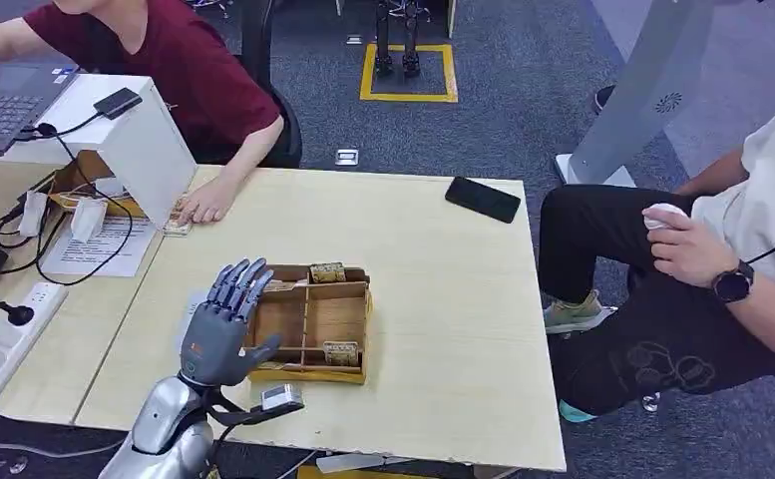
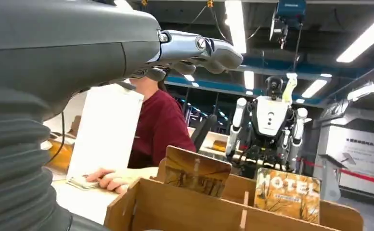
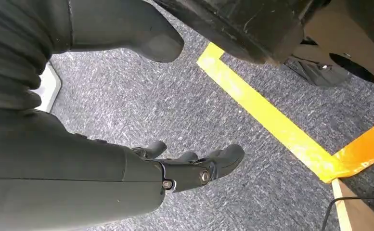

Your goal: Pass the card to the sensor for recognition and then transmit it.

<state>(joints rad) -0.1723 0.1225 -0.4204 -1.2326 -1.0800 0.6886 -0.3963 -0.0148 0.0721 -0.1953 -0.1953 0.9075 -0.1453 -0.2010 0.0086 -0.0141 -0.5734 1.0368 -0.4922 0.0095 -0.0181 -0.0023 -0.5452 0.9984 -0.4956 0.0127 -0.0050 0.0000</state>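
We see the left robot hand (image 1: 225, 324) hovering empty with fingers spread at the left edge of the wooden card box (image 1: 313, 321); the right robot hand (image 3: 194, 168) hangs empty over grey carpet (image 3: 141, 110) crossed by yellow tape (image 3: 266, 115). Hotel cards (image 1: 327, 272) stand in the box on the pale wood surface (image 1: 443, 299). A black phone (image 1: 482, 199) lies toward its far edge. A person's hand (image 1: 203, 205) rests beside the white sensor housing (image 1: 129, 140). Another person (image 1: 722, 259) sits to the right.
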